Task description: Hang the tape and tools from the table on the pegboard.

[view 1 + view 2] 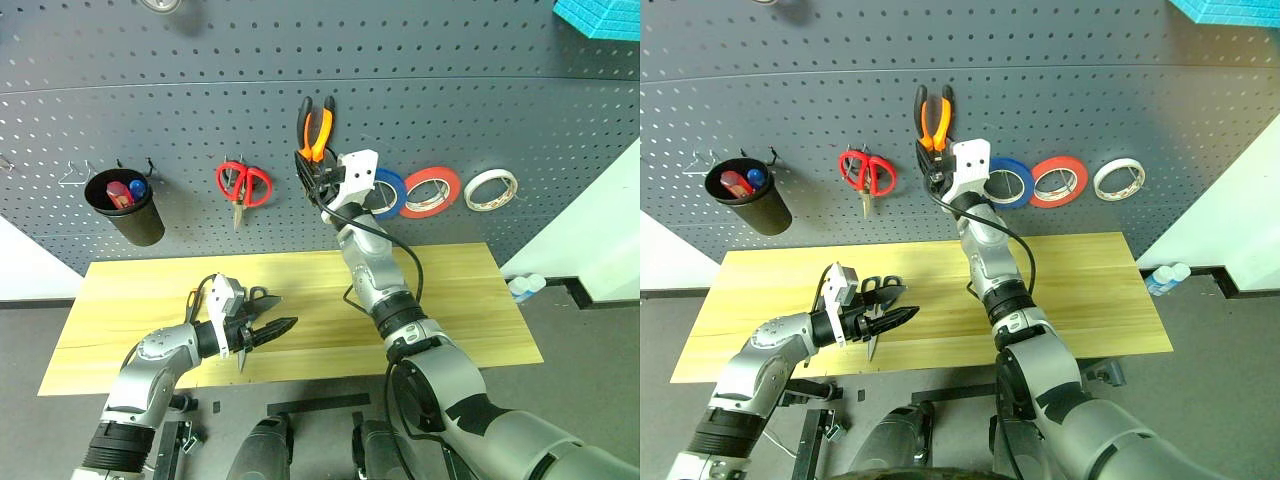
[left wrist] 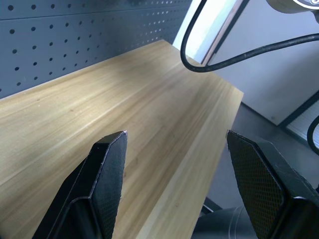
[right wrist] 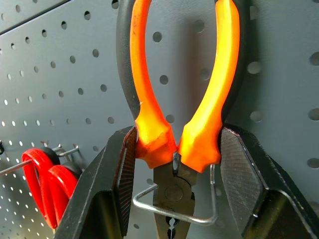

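Pliers with orange-and-black handles [image 3: 182, 99] sit between the two black fingers of the right gripper [image 3: 174, 164], which is clenched on them just above the pivot. The right wrist view shows a detail the head views do not: the pliers' dark head passes down through a bent wire hook [image 3: 172, 209] fixed to the dark grey perforated pegboard [image 1: 450, 90], handles pointing up. The head views show the right gripper raised against the pegboard. Along the board stand a blue tape roll [image 1: 392, 192], a red tape roll [image 1: 432, 191] and the thin whitish tape ring [image 1: 491, 190], each hanging on the board, with red-handled scissors [image 1: 243, 186] and a black cup [image 1: 126, 206] hanging further to the left.

The left gripper [image 1: 262, 332] hovers above the light yellowish wooden table [image 1: 460, 290], holding nothing; scissors with dark handles [image 1: 880, 292] lie on the table below it. The left wrist view shows its fingers spread apart over bare planks, the scissors not visible between them.
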